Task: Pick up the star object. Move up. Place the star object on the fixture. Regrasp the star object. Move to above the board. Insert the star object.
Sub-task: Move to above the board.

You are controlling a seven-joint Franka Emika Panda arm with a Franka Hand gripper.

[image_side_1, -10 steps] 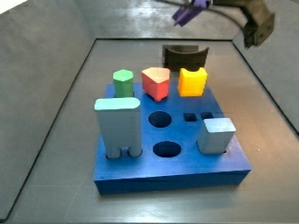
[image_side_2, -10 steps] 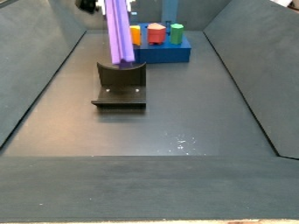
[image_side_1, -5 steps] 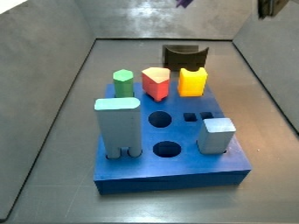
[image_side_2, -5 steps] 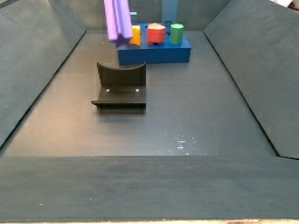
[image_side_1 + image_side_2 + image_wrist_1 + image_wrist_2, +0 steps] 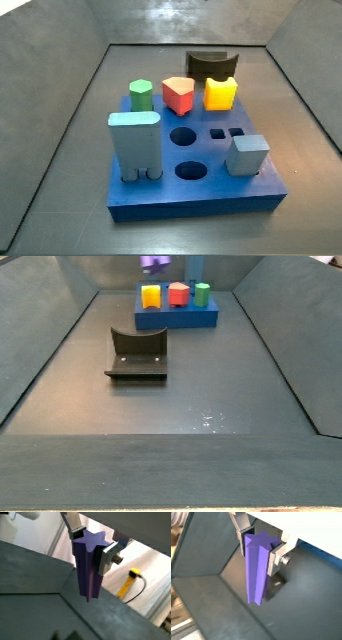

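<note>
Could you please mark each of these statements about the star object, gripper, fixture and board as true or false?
1. The gripper is shut on the star object. True.
2. The star object rests on the fixture. False: the fixture is bare and the star hangs in the gripper.
3. The board carries a green hexagonal peg. True.
4. The gripper appears in both side views. False: neither shows it; one shows only the star's lower end.

The purple star object (image 5: 89,567) hangs tilted, clamped near its top between the gripper (image 5: 90,543) fingers; only its lower tip pokes into a side view (image 5: 155,263). The dark notched fixture (image 5: 136,353) sits bare on the floor. Behind it lies the flat blue board (image 5: 198,180), holes open.
</note>
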